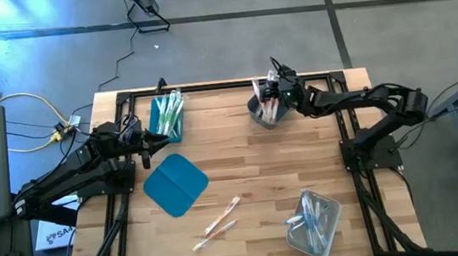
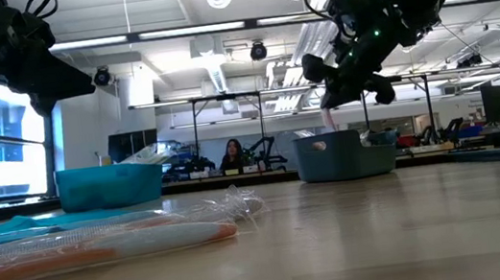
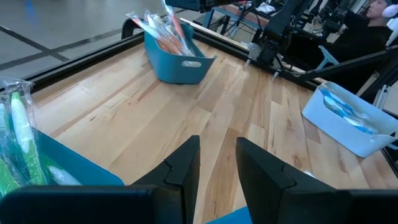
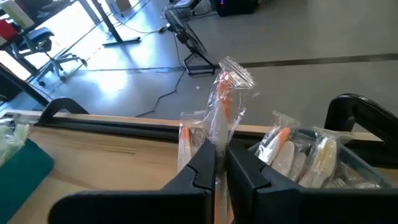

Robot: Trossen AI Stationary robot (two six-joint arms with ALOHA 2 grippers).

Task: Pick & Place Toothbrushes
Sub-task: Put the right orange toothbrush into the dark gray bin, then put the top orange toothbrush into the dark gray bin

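Right gripper (image 4: 221,163) clamped on a wrapped orange toothbrush (image 4: 222,112), raised above the grey bin (image 1: 267,112) at the table's (image 1: 301,163) far edge. Left gripper (image 3: 217,163), fingers apart, empty, beside the teal bin (image 1: 166,117) of green toothbrushes (image 1: 169,109). Loose toothbrushes (image 1: 220,221) near the front edge.
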